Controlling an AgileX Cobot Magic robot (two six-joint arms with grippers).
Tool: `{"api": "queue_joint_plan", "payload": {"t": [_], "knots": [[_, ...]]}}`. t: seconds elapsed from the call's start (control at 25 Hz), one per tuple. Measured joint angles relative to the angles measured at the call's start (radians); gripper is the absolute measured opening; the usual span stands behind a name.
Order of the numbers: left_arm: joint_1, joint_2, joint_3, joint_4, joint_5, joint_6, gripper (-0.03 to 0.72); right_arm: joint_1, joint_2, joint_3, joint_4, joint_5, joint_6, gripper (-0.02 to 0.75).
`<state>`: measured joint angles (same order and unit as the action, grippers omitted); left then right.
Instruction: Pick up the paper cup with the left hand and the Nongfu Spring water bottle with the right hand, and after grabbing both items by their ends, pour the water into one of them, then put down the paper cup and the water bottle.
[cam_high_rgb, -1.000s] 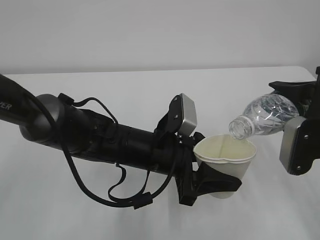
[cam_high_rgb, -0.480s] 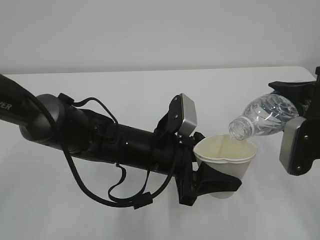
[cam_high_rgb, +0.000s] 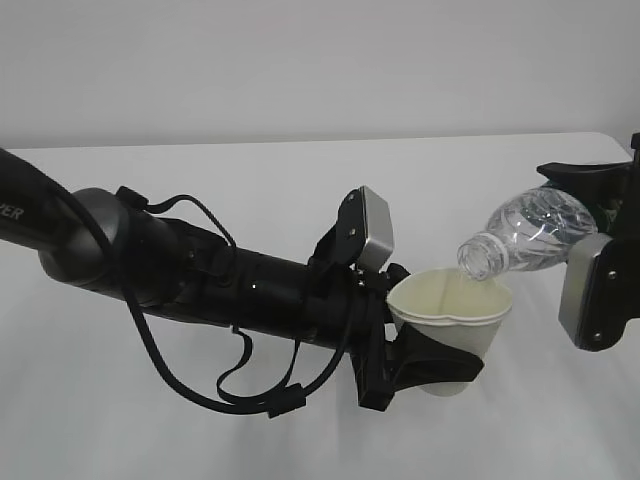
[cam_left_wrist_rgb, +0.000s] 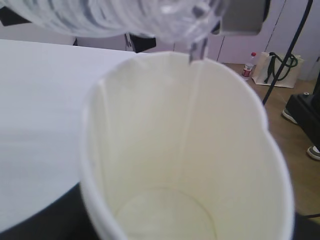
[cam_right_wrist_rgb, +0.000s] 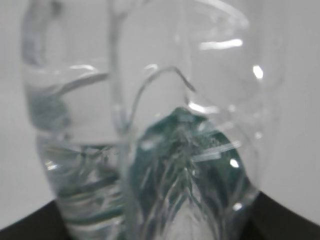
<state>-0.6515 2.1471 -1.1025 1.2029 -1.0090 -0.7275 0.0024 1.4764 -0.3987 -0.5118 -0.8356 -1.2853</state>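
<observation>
White table (cam_high_rgb: 250, 190), left pincer (cam_high_rgb: 425, 365) clasping paper cup (cam_high_rgb: 450, 320) (dented), arm outstretched low

paper cup (cam_high_rgb: 452, 318): white outside, pale yellowish inside
water bottle (cam_high_rgb: 525, 235): clear, ribbed, green showing through beside the cup
left arm (cam_high_rgb: 200, 275): black, grey wrist box
table (cam_high_rgb: 250, 180): white

No displacement is observed across the interval. The paper cup (cam_high_rgb: 449, 318), the Nongfu Spring water bottle (cam_high_rgb: 528, 235) and both arms hold identical positions and tilt in the exterior view. Any change in the water (cam_left_wrist_rgb: 196, 51) level inside either vessel is too slight to confirm.
</observation>
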Motion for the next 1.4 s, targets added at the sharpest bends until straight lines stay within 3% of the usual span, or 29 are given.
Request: {"api": "queue_joint_plan", "payload": {"t": [1.4], "knots": [[0.0, 0.0, 0.0, 0.0, 0.0, 0.0, 0.422, 0.0, 0.0, 0.0, 0.0, -0.006, -0.017, 0.421]]}}
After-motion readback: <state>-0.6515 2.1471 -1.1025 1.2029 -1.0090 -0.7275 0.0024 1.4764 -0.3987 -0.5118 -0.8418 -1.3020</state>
